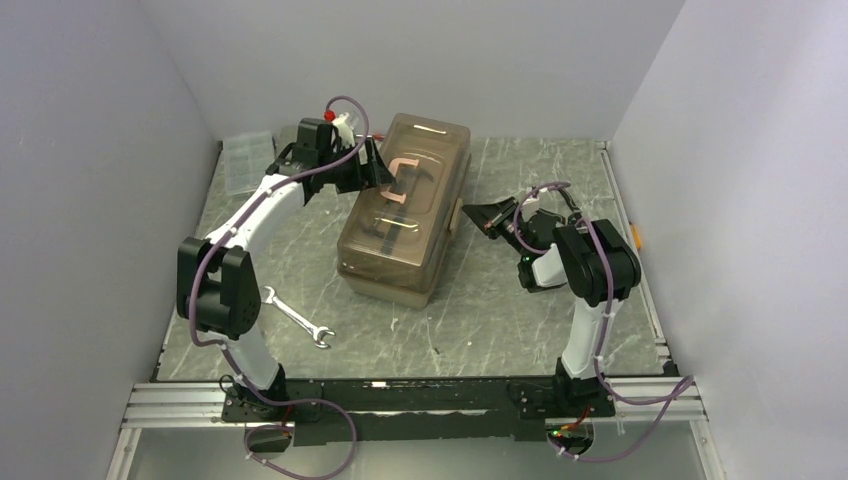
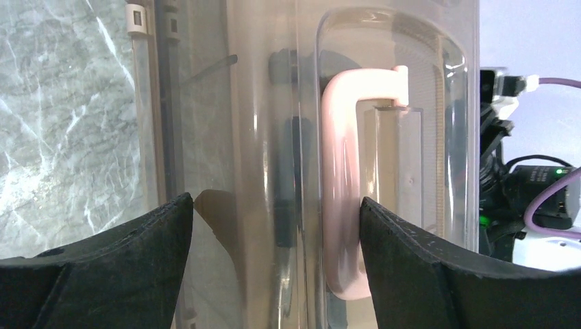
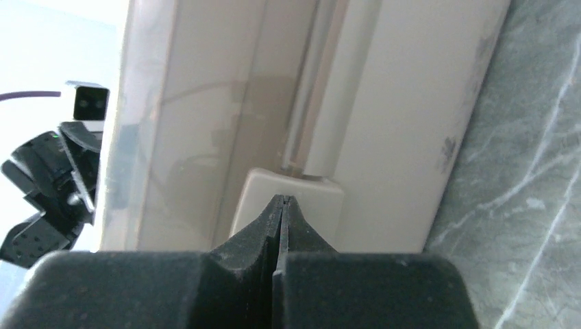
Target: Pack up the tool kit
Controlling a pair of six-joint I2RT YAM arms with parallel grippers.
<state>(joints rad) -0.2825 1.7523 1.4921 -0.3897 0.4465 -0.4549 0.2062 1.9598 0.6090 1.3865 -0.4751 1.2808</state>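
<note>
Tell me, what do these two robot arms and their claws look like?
The left arm and right arm have white links between chunky black joints, with purple cables looped alongside. The left claw and right claw each have two matte-black wedge fingers.

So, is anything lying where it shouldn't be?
Yes. The steel wrench lies alone on the table, at its near left, apart from the toolbox, whose lid looks shut. It seems left out of the kit. Nothing looks spilled or broken.
</note>
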